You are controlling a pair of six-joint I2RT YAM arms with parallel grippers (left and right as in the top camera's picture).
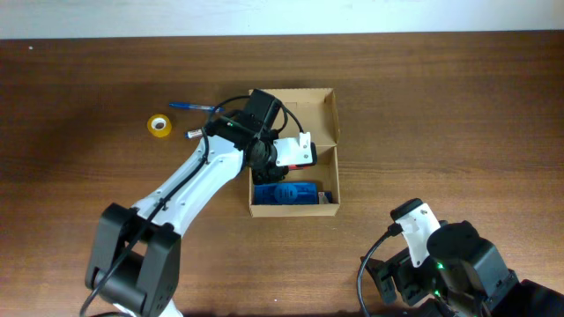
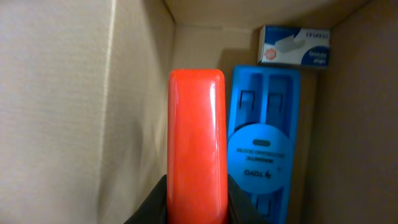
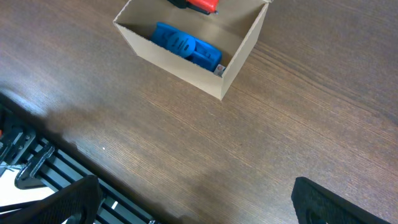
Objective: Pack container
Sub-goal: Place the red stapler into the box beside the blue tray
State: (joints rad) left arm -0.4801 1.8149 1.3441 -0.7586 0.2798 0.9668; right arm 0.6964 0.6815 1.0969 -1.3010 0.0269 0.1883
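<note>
Packing is judged partly done. Two items are already seen on the floor of the small plain tan cardboard box (image 1: 319,113), which is open at the top: a blue moulded-plastic magnetic duster (image 2: 264,143) and, at the duster's far end, a small white-and-blue carton of staples (image 2: 295,46).

A third item, a glossy red oblong plastic object (prob. a stapler, not certain), is clenched by the left gripper (image 2: 196,202). The gripper's dark fingers are pressed against both long sides of the red body. The object is held within the box walls, just beside the duster & approx. parallel to it, between the duster and one side wall. Whether it rests on the floor can't be told. This placement is therefore judged unfinished, w/ the release left to do.

Outside the box, on the brown wooden table (image 1: 458,106), a yellow tape roll (image 1: 159,125) and a blue pen (image 1: 192,106) are seen on the left arm's side, near the box but apart from it. These are presumed left to pack, then the box to be closed.

The right gripper (image 3: 193,186) is seen high over the table, well apart from the box, its fingers spread wide w/ nothing between them.
</note>
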